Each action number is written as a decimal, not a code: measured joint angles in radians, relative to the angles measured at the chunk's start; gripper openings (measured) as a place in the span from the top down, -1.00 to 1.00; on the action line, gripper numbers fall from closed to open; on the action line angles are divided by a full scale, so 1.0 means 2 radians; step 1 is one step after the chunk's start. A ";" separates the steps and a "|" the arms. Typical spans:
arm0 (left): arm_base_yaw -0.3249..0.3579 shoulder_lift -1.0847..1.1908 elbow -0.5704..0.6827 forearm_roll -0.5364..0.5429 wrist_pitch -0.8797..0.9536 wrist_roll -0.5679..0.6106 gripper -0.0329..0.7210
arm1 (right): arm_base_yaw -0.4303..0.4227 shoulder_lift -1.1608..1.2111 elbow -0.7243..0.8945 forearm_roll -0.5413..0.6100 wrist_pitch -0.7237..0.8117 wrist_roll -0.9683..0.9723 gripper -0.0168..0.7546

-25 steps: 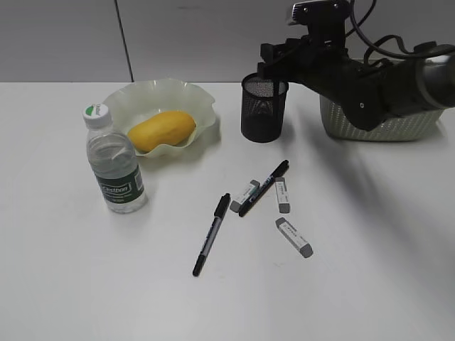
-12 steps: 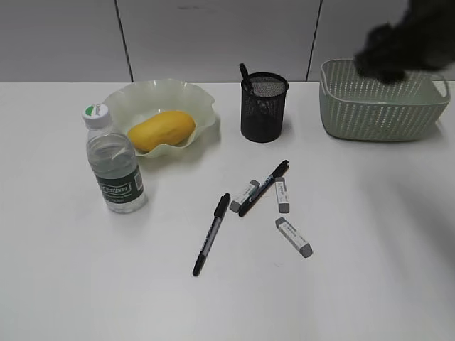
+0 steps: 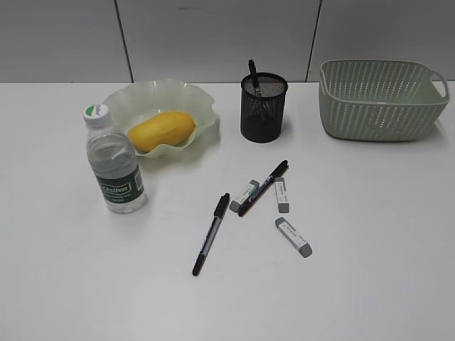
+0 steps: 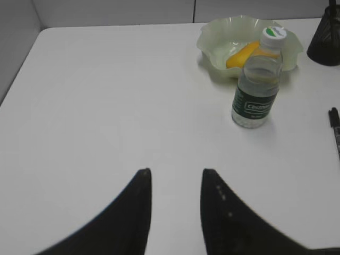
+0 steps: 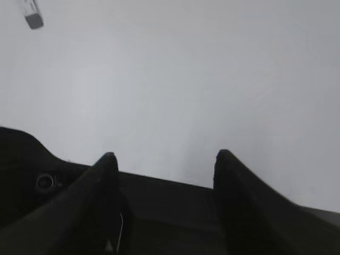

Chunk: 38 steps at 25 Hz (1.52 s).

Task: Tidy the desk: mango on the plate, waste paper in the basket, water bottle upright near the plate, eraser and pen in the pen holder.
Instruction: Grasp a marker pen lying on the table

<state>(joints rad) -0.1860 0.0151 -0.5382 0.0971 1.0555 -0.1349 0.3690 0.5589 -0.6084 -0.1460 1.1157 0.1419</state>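
The mango (image 3: pixel 161 131) lies in the wavy green plate (image 3: pixel 201 97). The water bottle (image 3: pixel 114 163) stands upright in front of the plate, to its left. The black mesh pen holder (image 3: pixel 263 117) holds one pen (image 3: pixel 253 73). Two pens (image 3: pixel 211 234) (image 3: pixel 263 188) and three erasers (image 3: pixel 245 195) (image 3: pixel 282 195) (image 3: pixel 294 237) lie on the desk (image 3: pixel 370 234). The basket (image 3: pixel 384 106) stands at the back right. No waste paper shows. Neither gripper shows in the exterior view. My left gripper (image 4: pixel 175 172) is open and empty over bare desk, well short of the bottle (image 4: pixel 256 87). My right gripper (image 5: pixel 166 155) is open and empty.
The left wrist view shows the plate (image 4: pixel 212 37) with the mango (image 4: pixel 239 54) behind the bottle, the pen holder (image 4: pixel 326 42) at the right edge and a pen tip (image 4: pixel 334 122). The right wrist view shows one eraser (image 5: pixel 33 16) at the top left.
The right arm has drawn back from above the pen holder and left the exterior view to the right. A pen now stands in the holder.
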 joint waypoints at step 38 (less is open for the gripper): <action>-0.340 1.003 -0.397 0.054 -0.196 -0.158 -0.29 | 0.000 -0.283 0.049 -0.001 -0.038 -0.003 -0.23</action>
<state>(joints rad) -0.8664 2.0203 -1.3320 0.2058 0.6637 -0.4500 0.3690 -0.0067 -0.5094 -0.1488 1.0406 0.1364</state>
